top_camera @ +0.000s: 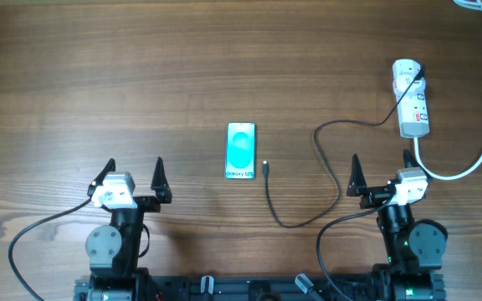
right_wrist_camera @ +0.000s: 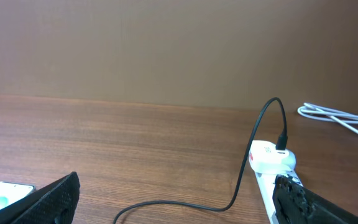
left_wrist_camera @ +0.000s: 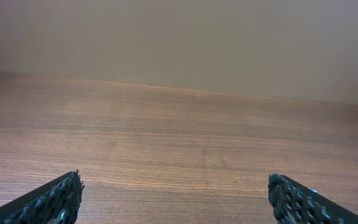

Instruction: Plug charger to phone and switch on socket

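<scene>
The charger lies between phone and socket.

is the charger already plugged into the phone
No, the charger's connector tip lies loose on the table, apart from the phone, with bare wood between them.

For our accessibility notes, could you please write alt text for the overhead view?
A turquoise-screened phone lies centre frame, the free tip of the black charger just right of it, unplugged. The charger loops right and up to the white socket at upper right; the left gripper and right gripper sit open at the bottom.
</scene>
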